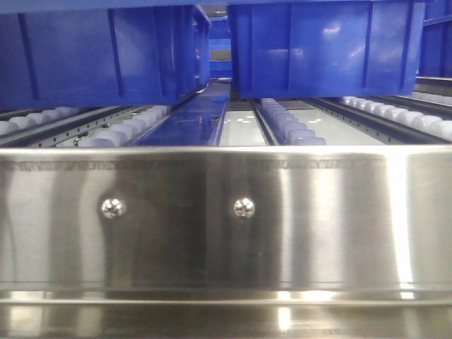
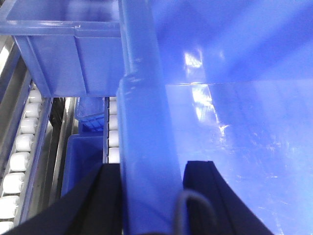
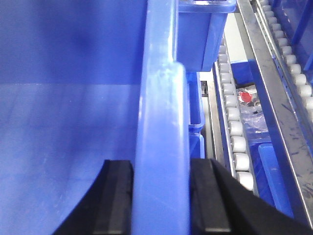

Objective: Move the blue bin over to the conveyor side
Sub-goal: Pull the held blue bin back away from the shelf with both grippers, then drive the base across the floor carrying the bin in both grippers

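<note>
Large glossy bright-blue plastic bin (image 2: pixel 234 147): left gripper (image 2: pixel 154 169) and right gripper (image 3: pixel 161 164) each pinch an opposite rim, jaws astride it, presumably for a level two-armed carry.

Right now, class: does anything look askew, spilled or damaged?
Nothing stands out. The large glossy blue plastic bin looks uncracked, its thick rim running straight inside the left gripper and the right gripper.

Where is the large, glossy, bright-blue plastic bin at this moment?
The bright-blue plastic bin sits between the arms: the left gripper clamps its left rim, the right gripper its right rim. White rollers flank it in both wrist views.
</note>
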Controlling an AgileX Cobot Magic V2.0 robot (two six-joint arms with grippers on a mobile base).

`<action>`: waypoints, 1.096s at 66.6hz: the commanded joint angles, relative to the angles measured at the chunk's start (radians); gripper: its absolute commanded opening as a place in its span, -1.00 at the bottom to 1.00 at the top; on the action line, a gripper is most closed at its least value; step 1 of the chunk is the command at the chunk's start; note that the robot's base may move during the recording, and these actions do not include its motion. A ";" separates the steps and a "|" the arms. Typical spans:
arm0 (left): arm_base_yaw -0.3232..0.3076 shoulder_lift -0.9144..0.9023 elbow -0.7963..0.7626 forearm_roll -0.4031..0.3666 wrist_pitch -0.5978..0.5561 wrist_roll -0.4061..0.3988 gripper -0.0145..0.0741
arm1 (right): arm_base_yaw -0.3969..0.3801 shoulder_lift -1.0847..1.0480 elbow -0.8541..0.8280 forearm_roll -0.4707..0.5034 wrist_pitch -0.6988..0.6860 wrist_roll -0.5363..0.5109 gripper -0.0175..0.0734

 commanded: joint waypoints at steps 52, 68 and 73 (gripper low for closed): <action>-0.008 -0.023 -0.022 -0.016 -0.106 0.012 -0.69 | 0.000 -0.019 -0.022 -0.015 -0.113 -0.019 -0.77; -0.008 -0.023 -0.022 -0.016 -0.106 0.012 -0.69 | 0.000 -0.019 -0.022 -0.015 -0.113 -0.019 -0.77; -0.008 -0.023 -0.022 -0.016 -0.106 0.012 -0.69 | 0.000 -0.019 -0.022 -0.015 -0.113 -0.019 -0.77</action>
